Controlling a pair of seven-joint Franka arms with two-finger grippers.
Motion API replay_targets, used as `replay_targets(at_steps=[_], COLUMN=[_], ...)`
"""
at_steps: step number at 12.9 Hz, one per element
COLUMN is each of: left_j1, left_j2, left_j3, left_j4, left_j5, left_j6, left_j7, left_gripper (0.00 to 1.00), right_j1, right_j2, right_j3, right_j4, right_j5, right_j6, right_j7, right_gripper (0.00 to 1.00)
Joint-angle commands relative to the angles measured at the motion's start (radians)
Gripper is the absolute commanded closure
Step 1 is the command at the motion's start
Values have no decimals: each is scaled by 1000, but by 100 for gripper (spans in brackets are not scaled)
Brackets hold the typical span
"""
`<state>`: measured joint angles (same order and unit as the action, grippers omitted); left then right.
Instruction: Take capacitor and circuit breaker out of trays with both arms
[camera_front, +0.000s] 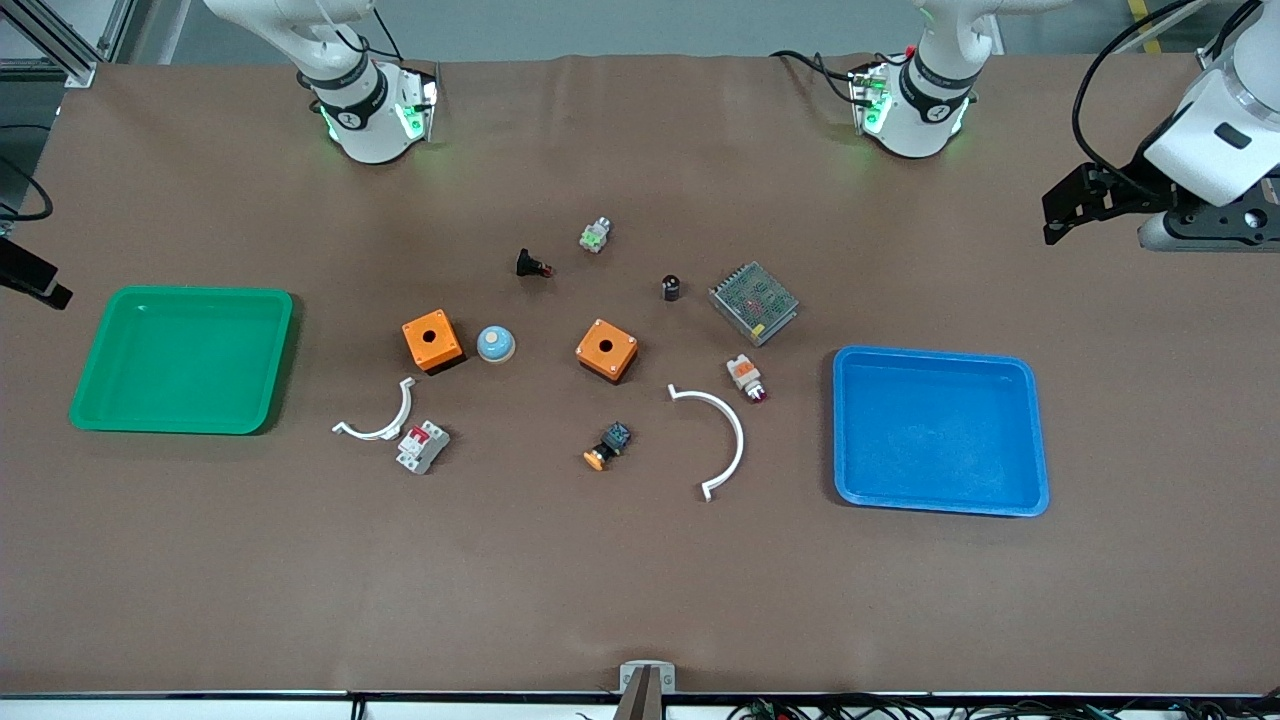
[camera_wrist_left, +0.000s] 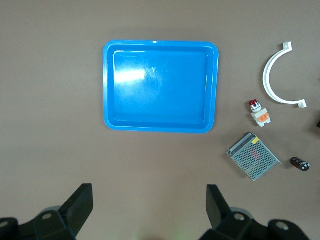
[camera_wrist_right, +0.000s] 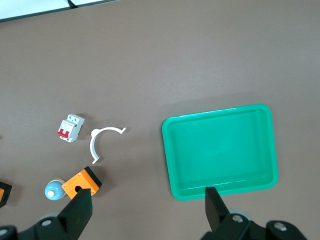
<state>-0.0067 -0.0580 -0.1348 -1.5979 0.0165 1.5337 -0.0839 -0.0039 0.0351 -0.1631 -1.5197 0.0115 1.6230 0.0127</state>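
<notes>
The capacitor (camera_front: 671, 288), a tiny black cylinder, stands mid-table beside a metal mesh box; it also shows in the left wrist view (camera_wrist_left: 300, 163). The breaker (camera_front: 422, 446), a grey-white block with a red lever, lies nearer the front camera, beside a small white arc; it also shows in the right wrist view (camera_wrist_right: 69, 128). My left gripper (camera_front: 1060, 208) hangs open and empty over the table's left-arm end (camera_wrist_left: 149, 200). My right gripper (camera_front: 40, 283) hangs open and empty at the right-arm end, by the green tray (camera_wrist_right: 147, 202).
An empty green tray (camera_front: 180, 360) and an empty blue tray (camera_front: 940, 430) flank the parts. Between them lie two orange boxes (camera_front: 432, 340) (camera_front: 607, 349), the mesh box (camera_front: 754, 301), a large white arc (camera_front: 738, 430), a white-and-orange piece (camera_front: 746, 377) and several small buttons.
</notes>
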Motion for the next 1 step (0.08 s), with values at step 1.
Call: replay_targets(at_steps=[1], left_j1=[4], left_j2=[14], left_j3=[-2], left_j4=[30], left_j5=[3], left_j6=[-15], left_j7=[9], left_gripper=[0], right_j1=[-14], right_j2=[-37], right_j3=[14], right_j4=[-39], right_j5=[-16], right_j6=[8], right_j7=[6], right_gripper=[0])
